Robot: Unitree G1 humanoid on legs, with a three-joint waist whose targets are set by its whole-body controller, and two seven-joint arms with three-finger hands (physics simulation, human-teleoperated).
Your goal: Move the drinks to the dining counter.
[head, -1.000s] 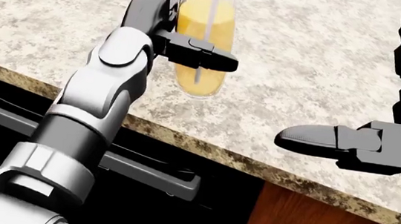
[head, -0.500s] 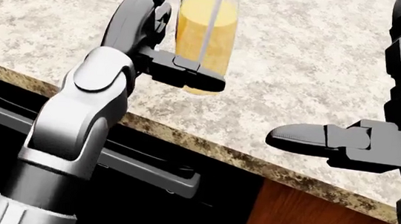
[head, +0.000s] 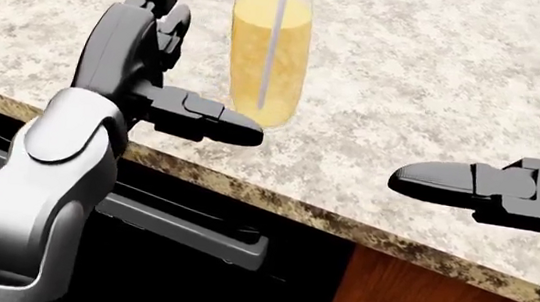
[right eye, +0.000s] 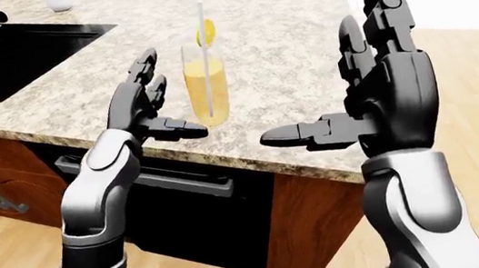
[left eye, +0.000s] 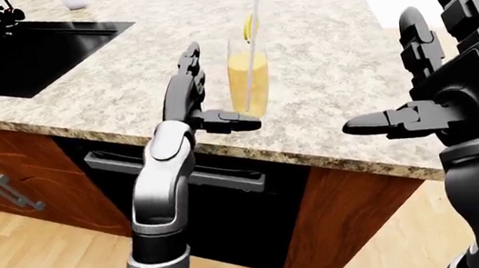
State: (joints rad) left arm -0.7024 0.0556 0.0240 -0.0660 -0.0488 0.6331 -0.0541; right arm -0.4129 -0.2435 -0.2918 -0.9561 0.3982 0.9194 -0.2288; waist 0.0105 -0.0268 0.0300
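**Left hand off the glass, both hands open**

Since 1 s ago your left hand (head: 173,73) has shifted left in head view: its thumb then crossed over the glass (head: 268,53), now the thumb tip only reaches the glass's lower left edge, w/ fingers raised beside it, not wrapped. Can't tell if the thumb tip touches. Nothing held. The forearm rises from bottom left, wrist bent so the palm faces the glass.

Your right hand (right eye: 372,90) is up w/ fingers spread and pointing upward, thumb sticking out sideways toward view left, palm toward the glass but well apart from it. Wide open, nothing in it.

The glass stands upright on the counter (left eye: 320,42), long axis vertical, near the counter's lower edge in head view, between your two hands but much closer to the left one. It holds orange liquid; a straw (left eye: 251,43) runs up through it, leaning slightly, w/ a lemon slice (right eye: 206,32) at the rim.

Left-eye view: sink (left eye: 19,54) sits in the counter at upper left, well apart from the glass. A dark appliance w/ a bar handle (left eye: 218,178) is below the counter edge.
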